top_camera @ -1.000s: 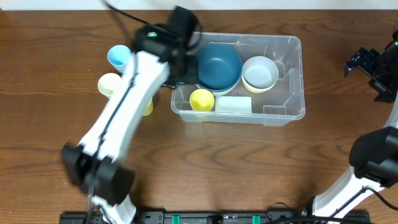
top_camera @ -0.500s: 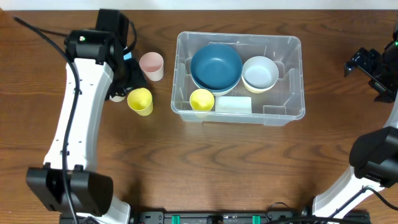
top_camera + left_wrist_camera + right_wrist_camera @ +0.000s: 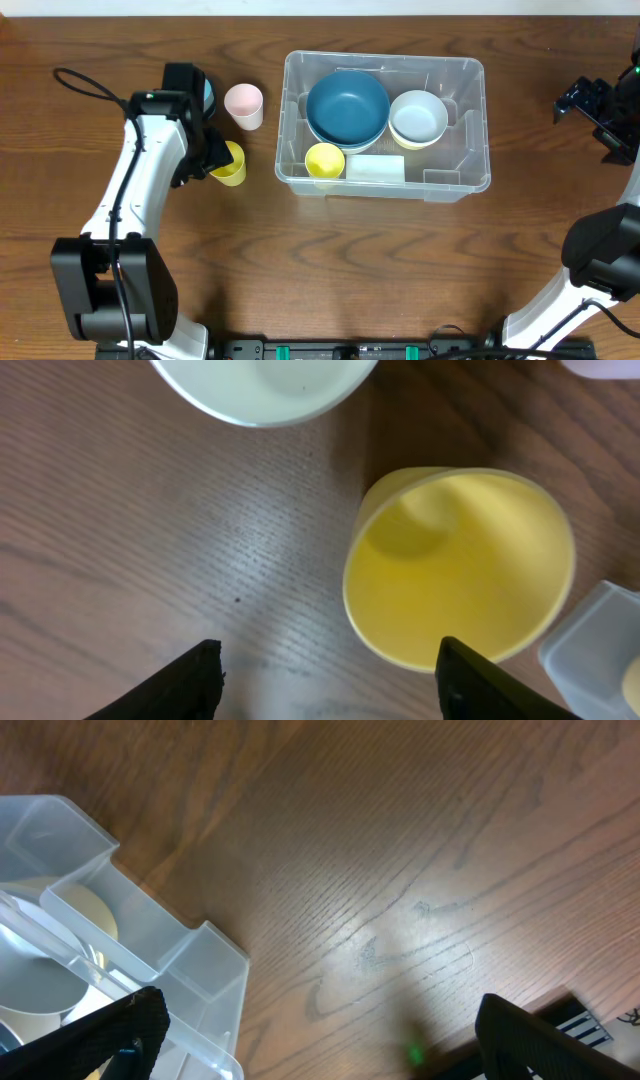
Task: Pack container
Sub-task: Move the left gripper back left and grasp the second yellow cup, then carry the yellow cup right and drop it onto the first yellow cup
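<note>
Overhead: straight down, whole bench (image 3: 320, 270). Left wrist: close, down on yellow cup (image 3: 460, 565). Right wrist: container (image 3: 200, 965) corner. Both shared overhead.

Overhead: bright, even light from above, sharp edge to edge. Only a soft, short shadow under the large clear plastic rectangular bin (image 3: 455, 185) on the dark brown wooden table (image 3: 400, 270). Left wrist: round yellow plastic cup (image 3: 460, 565) and wood grain crisp, left black fingertips (image 3: 165, 685) soft. Right wrist: right black fingertips (image 3: 110, 1030) blurred, small green glow on the wood.
</note>
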{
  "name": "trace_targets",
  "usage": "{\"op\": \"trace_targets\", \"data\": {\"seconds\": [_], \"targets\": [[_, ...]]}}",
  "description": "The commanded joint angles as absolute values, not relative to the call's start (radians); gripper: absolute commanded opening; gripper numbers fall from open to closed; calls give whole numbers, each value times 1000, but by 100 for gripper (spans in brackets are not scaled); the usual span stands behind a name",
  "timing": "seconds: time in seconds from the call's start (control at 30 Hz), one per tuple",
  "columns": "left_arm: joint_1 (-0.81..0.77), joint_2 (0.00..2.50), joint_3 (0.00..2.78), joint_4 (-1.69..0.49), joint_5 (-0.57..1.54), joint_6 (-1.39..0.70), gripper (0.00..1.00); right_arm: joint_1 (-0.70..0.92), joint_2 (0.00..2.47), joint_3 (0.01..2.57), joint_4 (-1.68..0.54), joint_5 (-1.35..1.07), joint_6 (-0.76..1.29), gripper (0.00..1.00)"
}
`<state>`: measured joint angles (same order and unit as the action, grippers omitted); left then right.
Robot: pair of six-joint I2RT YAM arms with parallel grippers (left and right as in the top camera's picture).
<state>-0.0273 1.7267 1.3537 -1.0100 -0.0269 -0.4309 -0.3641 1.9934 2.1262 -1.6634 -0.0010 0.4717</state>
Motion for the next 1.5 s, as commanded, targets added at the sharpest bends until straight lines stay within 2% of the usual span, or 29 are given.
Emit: {"op": "trace_targets", "data": {"seconds": [0.0, 0.33, 0.43, 0.53, 0.63, 0.97, 1.47], "targets": [[-23, 1758, 1337, -991, -33, -445, 69, -364, 1986, 2125, -1664, 3, 490, 99], [-23, 1866, 1337, -955, 22, -466, 69, -364, 1986, 2125, -1664, 2, 490, 99], [-23, 1868, 1337, -955, 22, -465, 53, -364, 1986, 2125, -1664, 3, 490, 99], [-23, 1864, 1337, -955, 22, -465, 24, -364, 1986, 2125, -1664, 3, 490, 99], [-23, 1861, 1337, -967, 25, -465, 6, -364, 1986, 2125, -1664, 3, 490, 99], [-46, 1747, 1375, -986, 176, -457, 6, -364, 1986, 2125, -1664, 3, 490, 99], [-217, 1298, 1459, -955, 99, -491, 6, -366, 1986, 2125, -1664, 3, 490, 99]]}}
